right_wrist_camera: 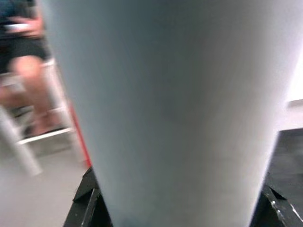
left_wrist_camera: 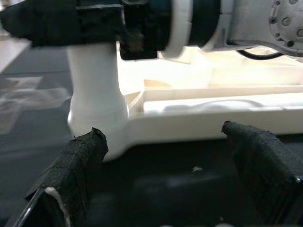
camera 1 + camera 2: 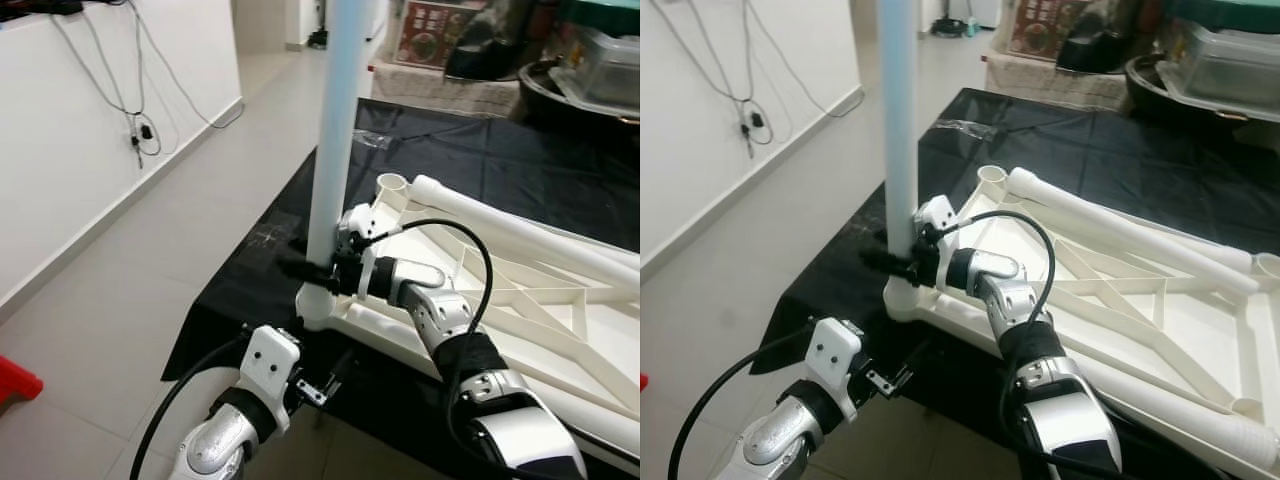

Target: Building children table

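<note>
A white children's table [image 3: 520, 300] lies upside down on a black cloth [image 3: 500, 160]. A pale table leg [image 3: 330, 150] stands upright in the near corner socket [image 3: 318, 305]. My right gripper [image 3: 300, 268] is shut on this leg just above the socket; in the right wrist view the leg [image 1: 165, 118] sits between the black fingers [image 1: 90, 198]. My left gripper [image 3: 320, 385] is lower, in front of the table's edge, and open; its two fingers [image 2: 71, 165] stand wide apart, facing the socket [image 2: 97, 113]. Two more legs [image 3: 520, 225] lie across the tabletop.
A white wall with hanging cables [image 3: 140, 130] runs along the left, with open tiled floor [image 3: 150, 260] beside the cloth. A red object [image 3: 15, 380] lies at the bottom left. Boxes [image 3: 440, 35] and a black basin [image 3: 580, 90] stand behind. A seated person [image 1: 23, 71] appears in the right wrist view.
</note>
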Available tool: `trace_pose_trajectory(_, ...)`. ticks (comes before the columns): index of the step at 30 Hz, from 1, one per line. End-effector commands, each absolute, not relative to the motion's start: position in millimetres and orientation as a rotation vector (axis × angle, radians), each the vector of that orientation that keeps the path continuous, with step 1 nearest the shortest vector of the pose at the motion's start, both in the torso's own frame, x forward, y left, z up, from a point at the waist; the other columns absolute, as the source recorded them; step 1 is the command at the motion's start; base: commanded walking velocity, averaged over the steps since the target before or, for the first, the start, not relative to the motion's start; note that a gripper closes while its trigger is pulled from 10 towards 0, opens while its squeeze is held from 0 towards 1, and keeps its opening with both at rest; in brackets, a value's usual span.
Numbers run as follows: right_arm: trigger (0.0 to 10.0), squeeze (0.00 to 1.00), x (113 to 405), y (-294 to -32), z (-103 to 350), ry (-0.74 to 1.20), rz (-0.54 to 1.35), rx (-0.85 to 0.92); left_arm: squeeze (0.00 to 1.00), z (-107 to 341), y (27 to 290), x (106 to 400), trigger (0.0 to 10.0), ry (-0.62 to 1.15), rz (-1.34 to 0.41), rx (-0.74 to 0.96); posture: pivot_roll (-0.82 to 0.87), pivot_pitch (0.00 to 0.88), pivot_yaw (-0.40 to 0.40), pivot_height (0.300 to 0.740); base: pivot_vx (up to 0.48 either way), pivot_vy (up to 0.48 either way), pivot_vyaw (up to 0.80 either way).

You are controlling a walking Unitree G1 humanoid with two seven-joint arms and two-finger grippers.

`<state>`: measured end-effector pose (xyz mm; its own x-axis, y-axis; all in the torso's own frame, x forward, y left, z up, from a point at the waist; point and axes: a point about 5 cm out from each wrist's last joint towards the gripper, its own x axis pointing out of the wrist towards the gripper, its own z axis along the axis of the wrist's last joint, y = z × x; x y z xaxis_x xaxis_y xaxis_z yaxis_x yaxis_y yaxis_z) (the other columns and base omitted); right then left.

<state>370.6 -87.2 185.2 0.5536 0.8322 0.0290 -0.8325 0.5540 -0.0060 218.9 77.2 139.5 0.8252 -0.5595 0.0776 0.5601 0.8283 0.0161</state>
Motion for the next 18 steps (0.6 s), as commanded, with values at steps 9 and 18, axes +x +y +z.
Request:
trace_pose_trajectory(9, 0.0, 0.0, 380, -142, 170, -0.016, 0.073, 0.017, 0.0, 135, 78, 217, 10.0, -0.063, -0.6, -0.011, 0.11, 0.106, -0.047, 0.74, 0.0, 0.0, 0.0)
trace_pose_trajectory(18, 0.0, 0.0, 346, -143, 156, -0.005, -0.424, 0.159, 0.0, 137, 80, 218, 10.0, -0.084, -0.577, -0.003, 0.12, 0.095, -0.055, 0.74, 0.0, 0.0, 0.0)
